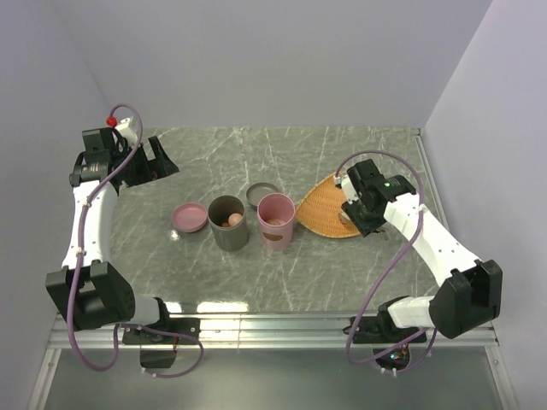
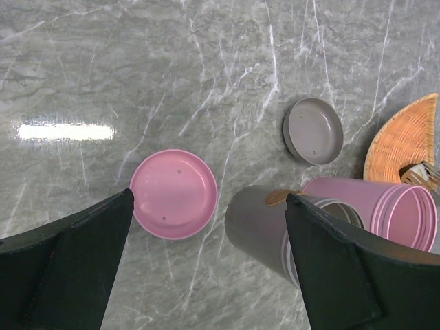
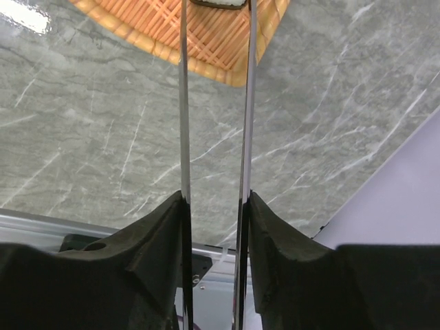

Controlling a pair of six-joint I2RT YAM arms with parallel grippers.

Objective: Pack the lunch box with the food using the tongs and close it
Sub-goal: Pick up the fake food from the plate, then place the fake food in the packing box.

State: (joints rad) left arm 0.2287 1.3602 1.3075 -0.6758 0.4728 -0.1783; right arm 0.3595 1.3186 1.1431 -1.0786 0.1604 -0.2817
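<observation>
The lunch box stands as two open cylinders, a grey one point(image 1: 228, 224) point(image 2: 258, 227) with food pieces point(image 1: 231, 220) inside and a pink one point(image 1: 276, 220) point(image 2: 385, 206). Their lids, pink point(image 1: 189, 217) point(image 2: 172, 192) and grey point(image 1: 261, 194) point(image 2: 314, 129), lie beside them. My right gripper point(image 1: 354, 212) point(image 3: 215, 199) is shut on the tongs point(image 3: 183, 103), whose thin arms reach over the orange woven tray point(image 1: 323, 205) point(image 3: 206, 34). A small piece of food point(image 3: 216, 3) shows between the tong arms, mostly cut off by the frame edge. My left gripper point(image 1: 158, 162) point(image 2: 210, 196) hangs open and empty at the far left.
The marble table point(image 1: 342, 273) ends in a metal rail at its near edge point(image 1: 273, 329). Grey walls close the back and the right side. The right arm's cable loops above the tray.
</observation>
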